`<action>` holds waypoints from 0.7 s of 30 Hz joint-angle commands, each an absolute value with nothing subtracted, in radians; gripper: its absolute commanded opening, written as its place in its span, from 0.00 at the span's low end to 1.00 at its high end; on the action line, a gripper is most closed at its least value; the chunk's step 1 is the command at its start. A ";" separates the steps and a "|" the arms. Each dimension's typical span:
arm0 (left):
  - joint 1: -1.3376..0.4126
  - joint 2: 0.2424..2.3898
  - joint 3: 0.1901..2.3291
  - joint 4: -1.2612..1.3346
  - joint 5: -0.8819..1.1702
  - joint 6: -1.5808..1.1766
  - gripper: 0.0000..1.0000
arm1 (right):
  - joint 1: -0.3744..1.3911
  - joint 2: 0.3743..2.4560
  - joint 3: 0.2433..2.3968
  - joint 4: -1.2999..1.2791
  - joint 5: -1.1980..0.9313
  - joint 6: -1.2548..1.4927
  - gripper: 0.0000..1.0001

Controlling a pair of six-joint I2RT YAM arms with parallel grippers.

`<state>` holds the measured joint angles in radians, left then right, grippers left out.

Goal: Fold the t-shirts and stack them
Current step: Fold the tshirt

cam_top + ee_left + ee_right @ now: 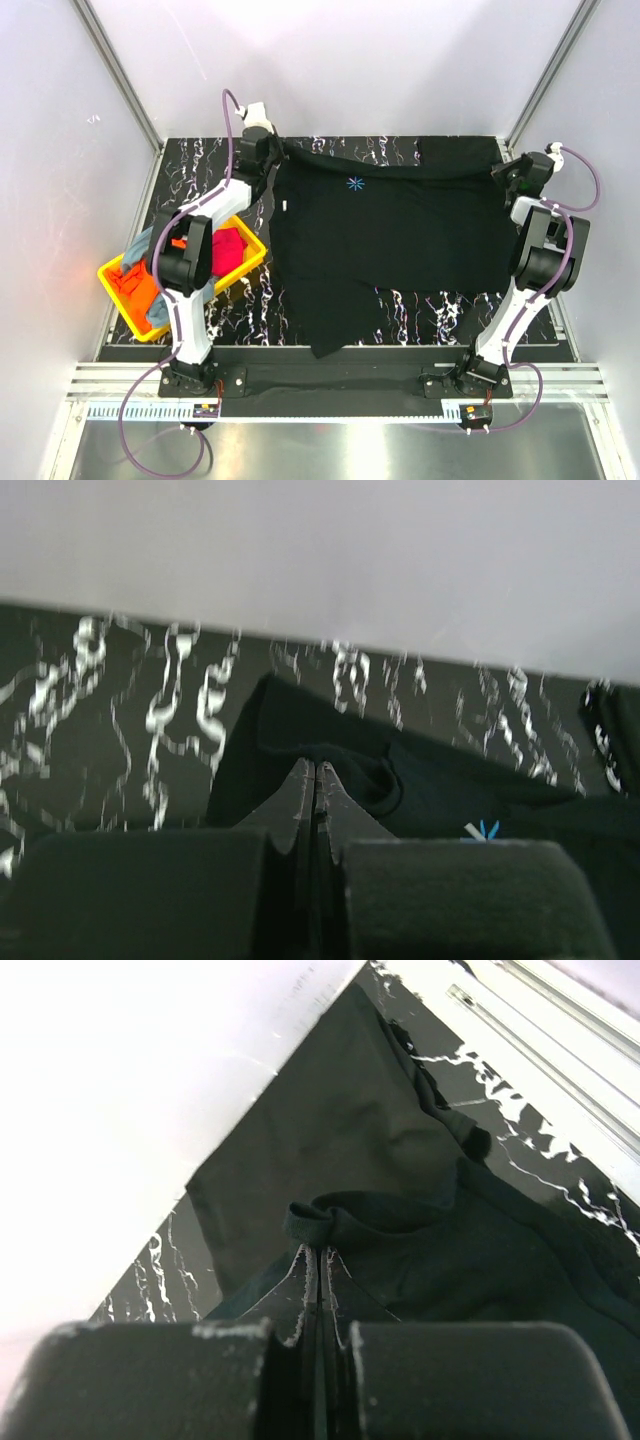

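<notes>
A black t-shirt (390,230) with a small blue mark lies spread over the black marbled table (200,165). My left gripper (272,152) is shut on its far left corner; the left wrist view shows the jaws closed on a fold of the cloth (330,755). My right gripper (500,172) is shut on its far right corner, and the right wrist view shows a bunched edge of the shirt (330,1222) pinched at the tips. The far edge of the shirt is stretched between the two grippers. A second dark folded cloth (458,153) lies at the far right corner.
A yellow bin (120,305) at the left holds red, orange and grey garments. White walls and metal frame posts close in the far side and both sides. Only a flap at the shirt's near left reaches the table's front edge (330,348).
</notes>
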<state>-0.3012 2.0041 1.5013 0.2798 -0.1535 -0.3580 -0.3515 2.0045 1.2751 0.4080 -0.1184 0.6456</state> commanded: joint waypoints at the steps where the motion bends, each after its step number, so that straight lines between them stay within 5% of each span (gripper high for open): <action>1: -0.316 1.858 1.445 0.253 -0.204 -0.408 0.00 | -0.364 1.948 1.292 0.381 -0.118 0.629 0.00; 21: -0.456 1.562 1.131 -0.107 -0.239 -0.598 0.00 | -0.403 1.905 1.262 0.183 -0.133 0.653 0.01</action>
